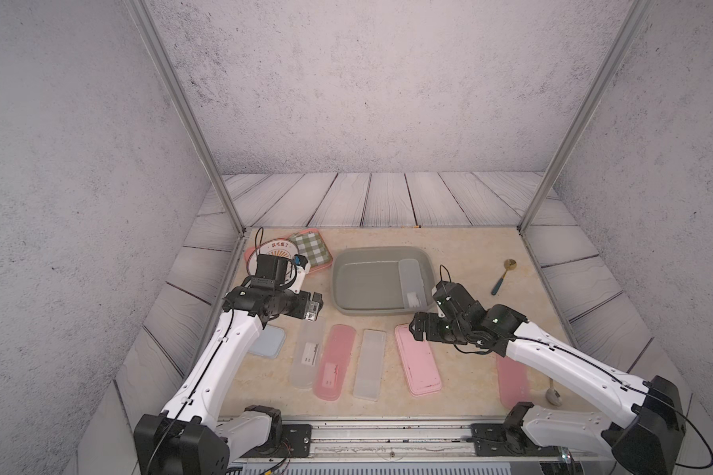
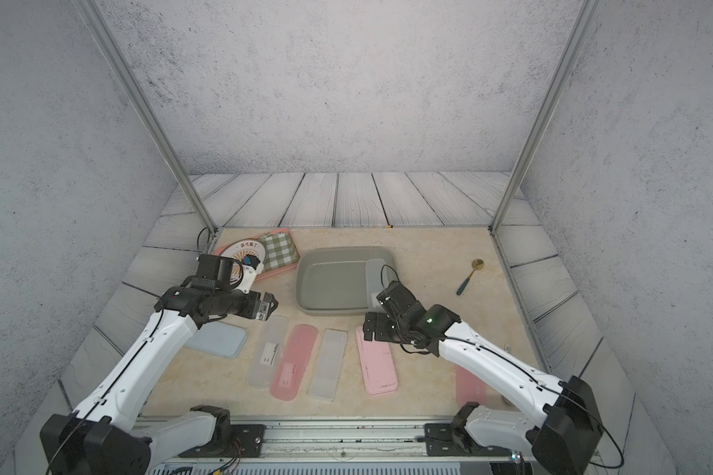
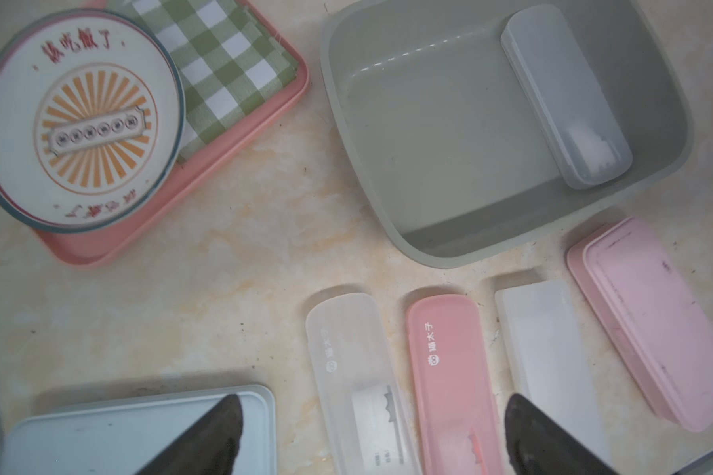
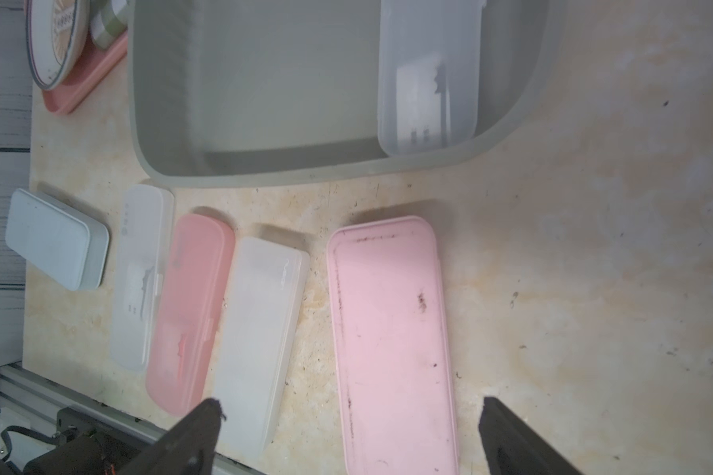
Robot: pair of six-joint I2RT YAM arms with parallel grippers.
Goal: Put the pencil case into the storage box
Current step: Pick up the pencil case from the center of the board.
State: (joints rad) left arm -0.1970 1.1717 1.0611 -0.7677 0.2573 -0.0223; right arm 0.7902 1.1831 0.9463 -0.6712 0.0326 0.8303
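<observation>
The table [image 1: 470, 255] stands amid grey walls. Both arms reach in from 6 o'clock.

The left gripper [image 3: 372, 405] hangs at about 9 o'clock from the table's centre. Its jaws are spread wide and pinch nothing. The right gripper [image 4: 350, 401] is just right of centre, over the far end of the pink case [image 1: 418, 366]. Its jaws are also spread wide and grip nothing, and they do not touch that case.

The box [image 1: 363, 288] sits at 12 o'clock from centre. One frosted case [image 1: 412, 283] lies flat inside it, along its 3 o'clock wall.

The tray [image 3: 243, 156] is at 10 o'clock, near the box but apart from it. It bears a plate [image 3: 79, 119] and a checked cloth [image 3: 223, 66].

A row lies flat on the table at 6 o'clock from the box:
- blue tin [image 1: 268, 341], at the 9 o'clock end
- clear case [image 1: 307, 357]
- salmon case [image 1: 334, 362], just beside the clear case
- white case [image 1: 370, 364]
- the pink case

A rose case [image 1: 511, 382] lies at 4 o'clock, partly under the right arm.

A spoon [image 1: 501, 275] lies at 2 o'clock, well apart from the box.
</observation>
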